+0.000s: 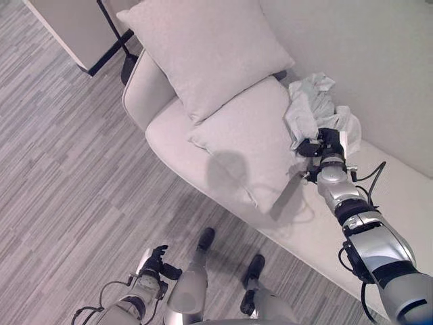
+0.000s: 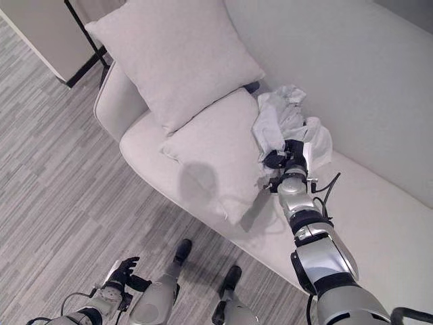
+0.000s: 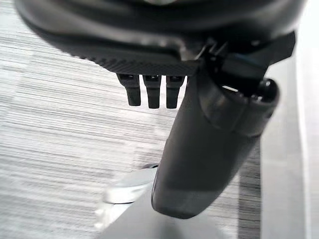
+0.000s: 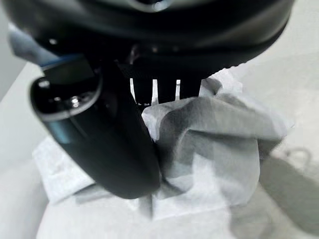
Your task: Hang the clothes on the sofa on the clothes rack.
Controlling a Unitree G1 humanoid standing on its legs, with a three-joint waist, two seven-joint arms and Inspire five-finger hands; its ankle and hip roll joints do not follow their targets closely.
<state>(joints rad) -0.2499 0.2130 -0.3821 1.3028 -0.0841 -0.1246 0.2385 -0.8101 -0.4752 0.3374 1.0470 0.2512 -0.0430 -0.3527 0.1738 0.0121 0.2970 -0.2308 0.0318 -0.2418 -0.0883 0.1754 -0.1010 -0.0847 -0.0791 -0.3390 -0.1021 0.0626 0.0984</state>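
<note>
A: Where's the garment (image 1: 312, 108) from your right hand (image 1: 323, 143)?

B: Bunched straight ahead of the fingertips, on the sofa (image 1: 406, 196) seat against the backrest, just past the lower cushion (image 1: 252, 139). No clear long axis, it's a crumpled heap.

A: Grip?

B: The right wrist view shows thumb and fingers curled into the cloth (image 4: 209, 144), pinching a fold. So you've got it.

A: Left hand (image 1: 157, 261)?

B: Hanging low by your side, fingers relaxed, holding nothing, well apart from the garment. The right hand is the nearer one.

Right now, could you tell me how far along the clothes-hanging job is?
Nothing is hung yet. The crumpled garment lies on the sofa beside the pillows. In hand: the right hand has closed on the garment's edge. The left hand hangs idle low over the floor. Left: lifting, carrying and hanging it.
</note>
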